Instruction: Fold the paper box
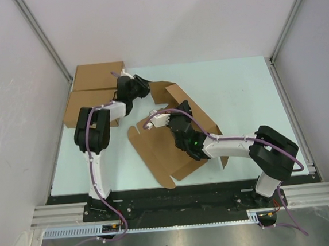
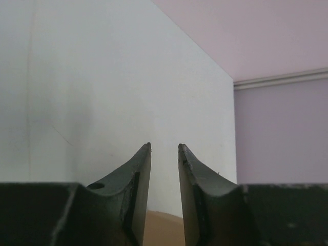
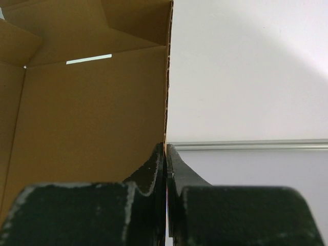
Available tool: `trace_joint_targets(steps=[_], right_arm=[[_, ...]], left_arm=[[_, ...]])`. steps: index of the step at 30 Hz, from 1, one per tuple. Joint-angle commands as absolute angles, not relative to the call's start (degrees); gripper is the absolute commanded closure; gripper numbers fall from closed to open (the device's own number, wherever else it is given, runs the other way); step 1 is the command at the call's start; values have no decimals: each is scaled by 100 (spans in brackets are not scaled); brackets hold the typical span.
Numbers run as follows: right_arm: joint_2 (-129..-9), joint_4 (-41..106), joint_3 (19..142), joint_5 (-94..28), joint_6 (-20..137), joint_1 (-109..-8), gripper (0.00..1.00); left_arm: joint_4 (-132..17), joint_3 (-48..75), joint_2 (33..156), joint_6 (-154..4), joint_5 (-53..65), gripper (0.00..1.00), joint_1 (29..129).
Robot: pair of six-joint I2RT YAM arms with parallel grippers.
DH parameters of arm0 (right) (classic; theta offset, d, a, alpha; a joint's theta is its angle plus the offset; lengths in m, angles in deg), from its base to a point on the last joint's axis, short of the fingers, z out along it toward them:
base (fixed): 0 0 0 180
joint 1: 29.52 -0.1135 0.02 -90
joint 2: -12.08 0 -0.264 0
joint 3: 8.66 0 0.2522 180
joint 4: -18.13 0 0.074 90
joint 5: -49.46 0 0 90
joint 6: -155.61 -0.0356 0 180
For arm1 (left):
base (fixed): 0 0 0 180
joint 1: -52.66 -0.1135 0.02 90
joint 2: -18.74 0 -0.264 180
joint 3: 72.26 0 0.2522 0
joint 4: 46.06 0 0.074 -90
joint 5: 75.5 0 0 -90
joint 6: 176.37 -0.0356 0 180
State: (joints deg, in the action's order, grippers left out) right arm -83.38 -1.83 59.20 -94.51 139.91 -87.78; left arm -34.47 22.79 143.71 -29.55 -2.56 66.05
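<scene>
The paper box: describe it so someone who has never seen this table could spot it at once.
On the pale green table, look to the middle. There lies the paper box, a brown die-cut cardboard sheet with some flaps raised, one edge pinched in the right gripper. Unlike the two closed flat boxes at the far left corner, it is spread open.

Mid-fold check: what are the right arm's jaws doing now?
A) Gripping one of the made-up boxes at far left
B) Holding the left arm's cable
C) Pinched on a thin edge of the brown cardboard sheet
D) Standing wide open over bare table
C: in the right wrist view the right jaws stand closed, with the thin raw edge of a raised panel of the paper box running down between them.
</scene>
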Motion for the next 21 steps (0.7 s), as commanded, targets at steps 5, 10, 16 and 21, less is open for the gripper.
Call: trace_joint_targets(steps=[5,10,16,21], right_arm=[[-8450,-256,5977,-9397,13715,-8911,99],[-8503,-371,5968,-9406,13715,-8981,97],[-8697,-625,5968,-9494,13741,-9060,90],[-8793,-635,6081,-9591,13601,-9139,59]], left_arm=[[-1536,962,13730,-2116,-1020,67,6795],[-955,338,13432,-1834,-1020,67,6927],[-875,-14,13124,-1860,-976,67,7041],[-805,-242,13054,-1869,-888,67,7129]])
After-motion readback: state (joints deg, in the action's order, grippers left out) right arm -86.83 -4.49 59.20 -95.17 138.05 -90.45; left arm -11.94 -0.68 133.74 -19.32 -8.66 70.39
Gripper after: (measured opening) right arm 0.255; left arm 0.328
